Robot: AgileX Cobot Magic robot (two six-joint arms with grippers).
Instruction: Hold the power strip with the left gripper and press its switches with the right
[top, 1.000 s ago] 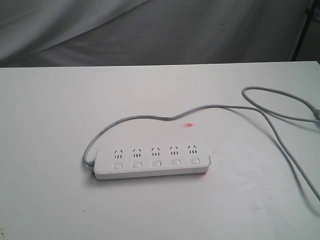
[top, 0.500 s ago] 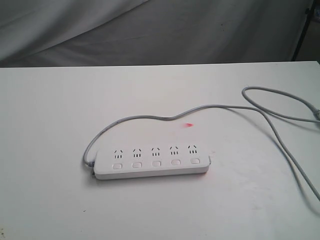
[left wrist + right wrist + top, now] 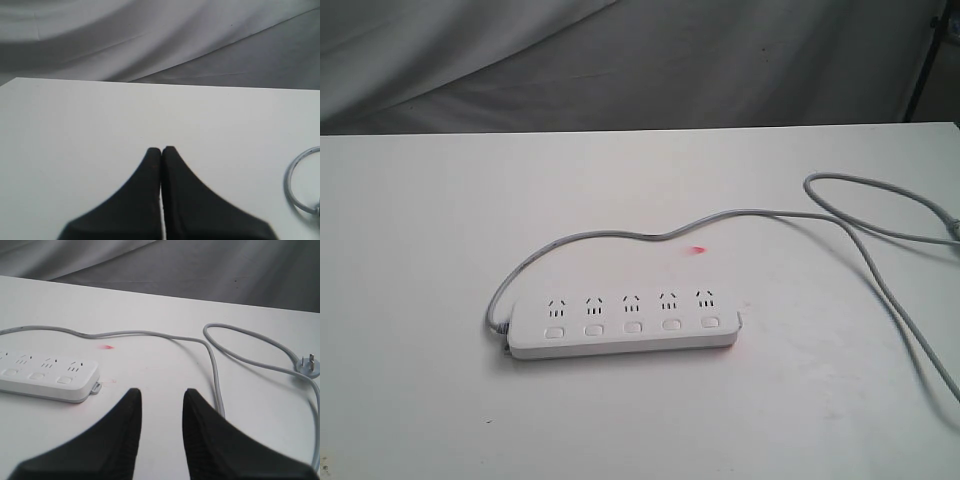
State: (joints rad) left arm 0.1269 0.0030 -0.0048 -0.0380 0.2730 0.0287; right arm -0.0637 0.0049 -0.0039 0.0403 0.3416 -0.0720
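Long white plastic power strip [image 3: 625, 322] is lying stiff, probably light, slippery; pin one end. Black left claw [image 3: 161, 150] together, right claw [image 3: 161, 397] apart, empty.

The exterior view looks down slantwise across the counter [image 3: 420, 400] toward the grey drape [image 3: 620, 60], as both low, close wrist views do, all three sharing the cord [image 3: 590, 235].

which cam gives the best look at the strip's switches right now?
Exterior view: all five switches show in a row along the power strip, nothing in front of them. Right wrist view catches only three, at the strip's end nearest the right gripper. Left wrist view shows none, just a loop of cord.
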